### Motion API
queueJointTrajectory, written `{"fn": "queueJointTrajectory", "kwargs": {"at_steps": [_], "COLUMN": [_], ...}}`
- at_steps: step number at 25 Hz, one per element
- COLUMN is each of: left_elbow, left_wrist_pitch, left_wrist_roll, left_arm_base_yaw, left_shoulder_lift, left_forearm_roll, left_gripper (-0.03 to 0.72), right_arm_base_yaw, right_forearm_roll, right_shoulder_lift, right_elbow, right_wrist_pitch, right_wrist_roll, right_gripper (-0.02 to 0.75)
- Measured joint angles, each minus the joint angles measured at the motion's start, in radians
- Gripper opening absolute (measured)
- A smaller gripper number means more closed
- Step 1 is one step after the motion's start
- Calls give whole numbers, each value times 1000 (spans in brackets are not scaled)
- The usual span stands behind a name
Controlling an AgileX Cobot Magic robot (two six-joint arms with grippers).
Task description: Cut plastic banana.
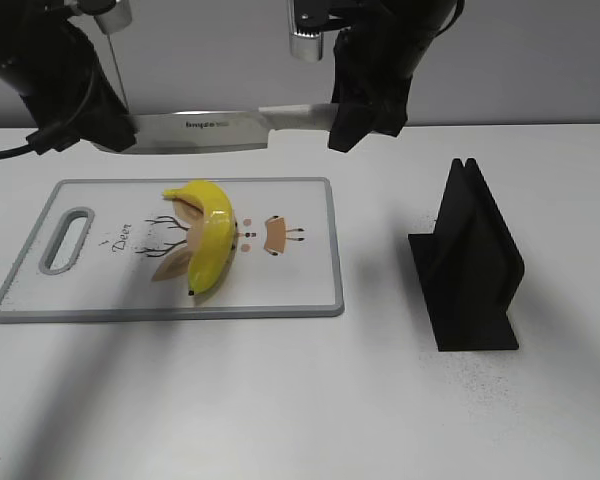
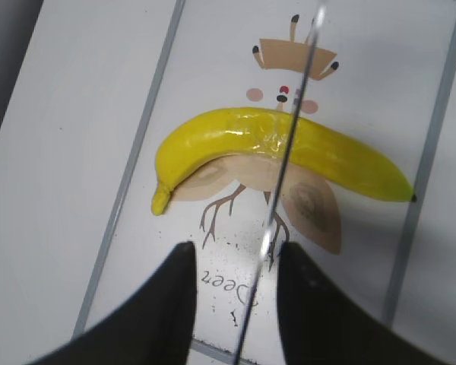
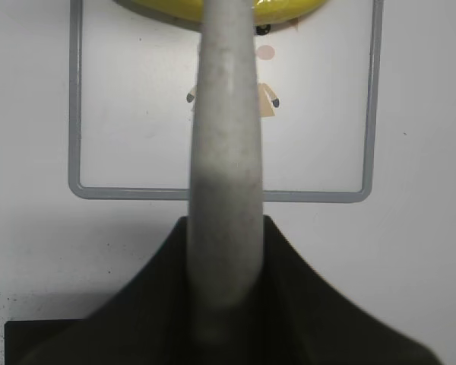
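A yellow plastic banana (image 1: 212, 235) lies whole on the white cutting board (image 1: 290, 290), curved, with its tip toward the front. My right gripper (image 1: 365, 110) is shut on the grey handle (image 3: 224, 152) of a kitchen knife (image 1: 200, 130) and holds it level above the board's far edge. My left gripper (image 1: 100, 125) is open, with a finger on each side of the blade tip. In the left wrist view the blade (image 2: 307, 68) runs edge-on between the fingers (image 2: 232, 255) and crosses over the banana (image 2: 213, 141). The right wrist view shows only a strip of banana (image 3: 289, 7).
A black knife stand (image 1: 470, 265) stands on the white table to the right of the board. The board has a grey rim, a handle slot (image 1: 68, 240) at its left end and a deer drawing under the banana.
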Motion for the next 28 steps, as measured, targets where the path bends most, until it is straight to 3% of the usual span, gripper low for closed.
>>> {"fn": "queueJointTrajectory", "kwargs": {"at_steps": [3,5,13,22,28], "left_elbow": [0,0,0,-1,-23], "left_wrist_pitch": [-3,5,-50,-154,-163], "left_wrist_roll": [1,9,22,35,42], "left_arm_base_yaw": [0,0,0,0,3], "left_shoulder_lift": [0,0,38,301,342], "left_forearm_roll": [-2,-1,-9,-29,-46], "left_gripper": [98,46,25,27,30], "right_arm_base_yaw": [0,0,-1,-4,-9], "right_forearm_roll": [0,-4,-26,-39,-53], "right_shoulder_lift": [0,0,18,233,259], "right_elbow": [0,-1,-3,-4,-23], "right_wrist_pitch": [-11,-28,-77,-152,-165], "right_wrist_roll": [0,-13,-24,-23,-24], "right_gripper": [161,161,162,162,162]}}
